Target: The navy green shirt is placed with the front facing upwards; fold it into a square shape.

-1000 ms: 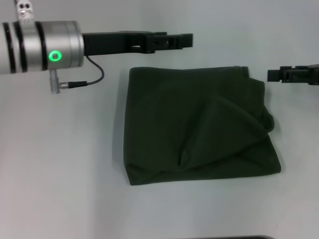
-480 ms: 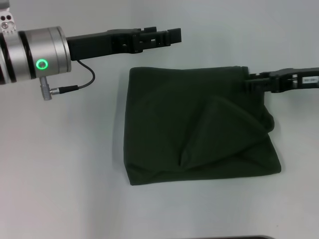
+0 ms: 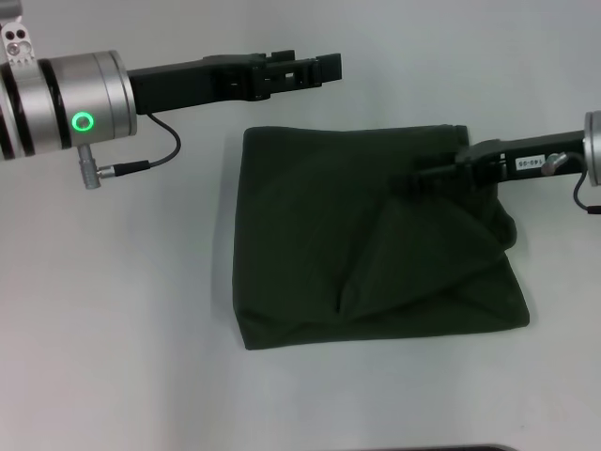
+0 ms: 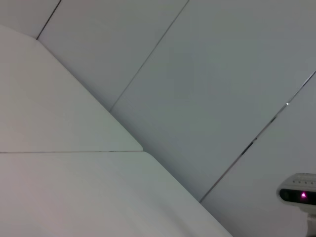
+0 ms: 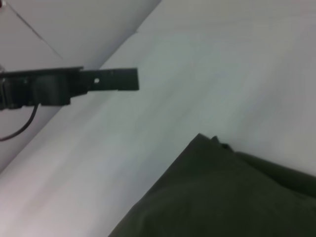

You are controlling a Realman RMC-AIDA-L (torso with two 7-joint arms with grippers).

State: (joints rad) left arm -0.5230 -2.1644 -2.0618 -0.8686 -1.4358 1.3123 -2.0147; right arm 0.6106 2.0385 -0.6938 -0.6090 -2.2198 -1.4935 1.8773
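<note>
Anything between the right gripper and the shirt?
Nothing visible. The right gripper is already over the shirt; bare table surrounds it. The left gripper is beyond the shirt's far edge.

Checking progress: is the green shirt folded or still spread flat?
Folded: the navy green shirt lies as a compact, roughly square bundle with layered edges and a creased ridge, no sleeves showing.

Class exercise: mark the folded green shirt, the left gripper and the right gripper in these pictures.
green shirt [image 3: 319, 235], head view, on its flat upper layer.
left gripper [image 3: 315, 68], head view, at its fingertips beyond the shirt.
right gripper [image 3: 423, 180], head view, at its fingertips over the shirt.
</note>
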